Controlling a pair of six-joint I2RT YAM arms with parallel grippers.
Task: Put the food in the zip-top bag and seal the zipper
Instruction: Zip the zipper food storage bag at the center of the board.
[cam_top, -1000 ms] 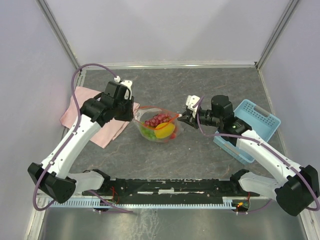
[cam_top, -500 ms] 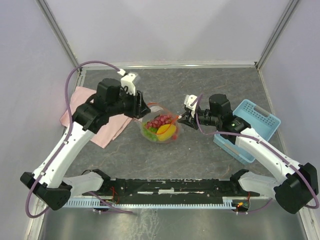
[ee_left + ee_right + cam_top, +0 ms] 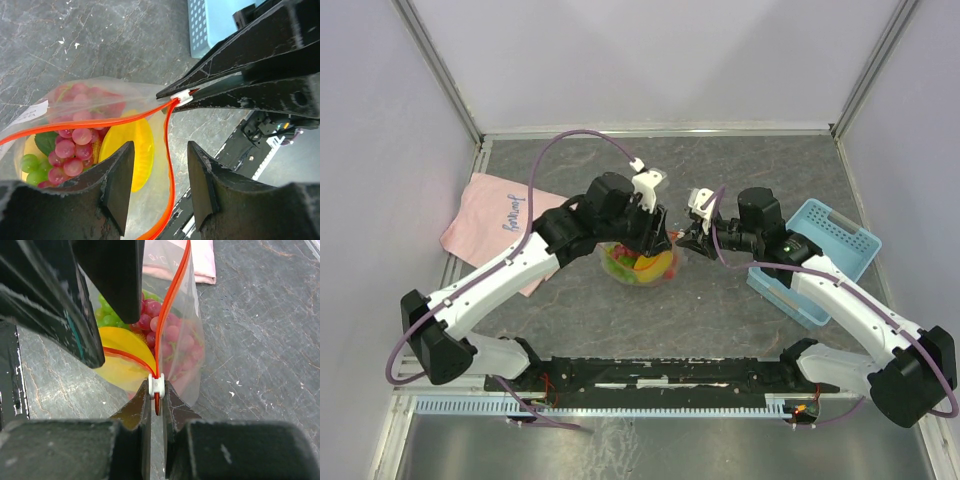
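Observation:
The zip-top bag [image 3: 638,265] lies mid-table holding the food: red grapes [image 3: 75,145], green grapes [image 3: 32,167] and a yellow mango [image 3: 127,150]. Its orange-red zipper [image 3: 100,120] splits into two strips from a white slider [image 3: 181,96], so the mouth stands apart. My right gripper [image 3: 156,390] is shut on that slider [image 3: 156,384] at the bag's right end; it also shows in the top view [image 3: 682,238]. My left gripper [image 3: 161,165] is open, its jaws either side of the near zipper strip, just left of the right gripper in the top view [image 3: 658,240].
A light-blue basket [image 3: 830,255] stands partly under the right arm and shows in the left wrist view [image 3: 210,25]. A pink cloth [image 3: 505,225] lies at the left. The black base rail [image 3: 650,375] runs along the near edge.
My left arm has swung right from the bag's left end, over the bag, to its right end beside the right gripper. The right gripper has stayed on the slider.

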